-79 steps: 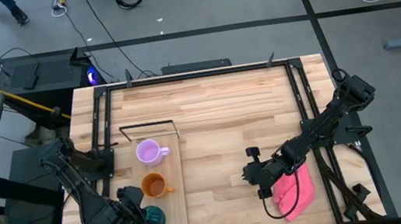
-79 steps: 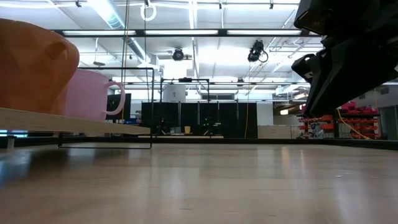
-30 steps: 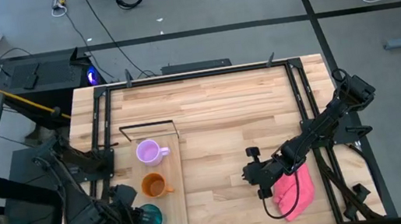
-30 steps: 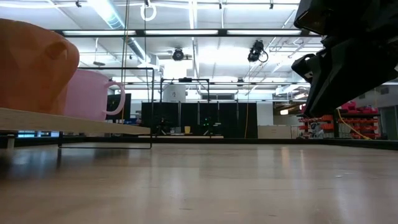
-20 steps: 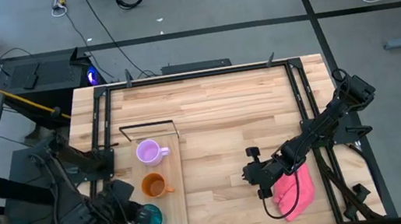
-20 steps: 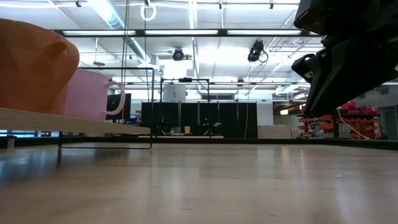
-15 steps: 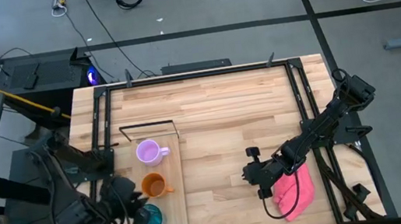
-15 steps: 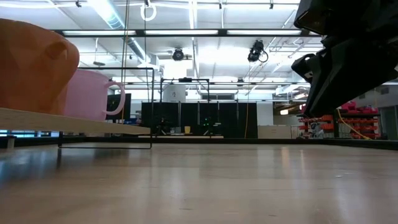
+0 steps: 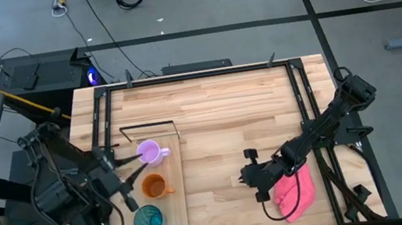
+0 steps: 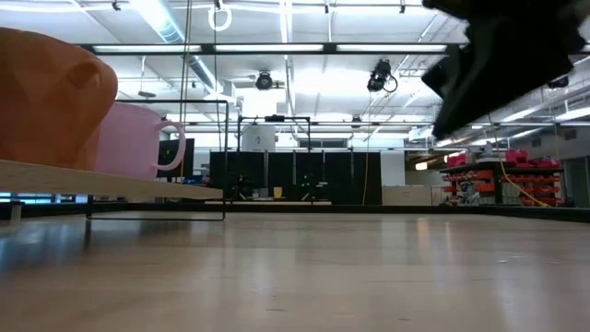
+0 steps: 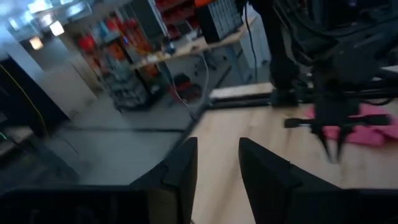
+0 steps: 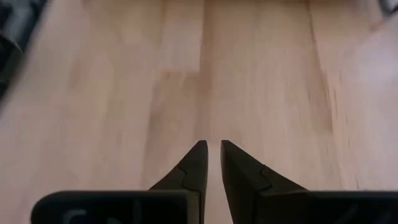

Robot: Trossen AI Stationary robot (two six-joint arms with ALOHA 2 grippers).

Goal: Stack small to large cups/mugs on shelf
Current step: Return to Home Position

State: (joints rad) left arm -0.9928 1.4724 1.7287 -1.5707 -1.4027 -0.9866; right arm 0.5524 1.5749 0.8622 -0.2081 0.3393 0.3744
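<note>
The shelf (image 9: 178, 210) lies along the left side of the table (image 9: 223, 101), its thin black wire frame (image 9: 147, 125) at the far end. Three vessels stand on it in a single line, none set inside another. The purple mug (image 9: 148, 152) is farthest, just near of the frame. The orange mug (image 9: 152, 186) is in the middle, and the teal cup (image 9: 148, 219) is nearest, with a little bare board between each. From table height, the orange mug looms at the left with the purple mug behind it, both resting on the board.

The left gripper (image 9: 127, 181) hovers by the shelf's left edge, its fingers reaching high over the board near the purple mug and touching no cup. Its fingers are spread apart and hold nothing. The right gripper (image 9: 251, 180) hangs over bare wood right of centre, toward the near side and well apart from the shelf. Its fingers (image 12: 196, 163) appear drawn almost together with only a thin slit between them, and they grasp nothing. A pink cloth (image 9: 295, 194) lies just to its right, under the right arm.
</note>
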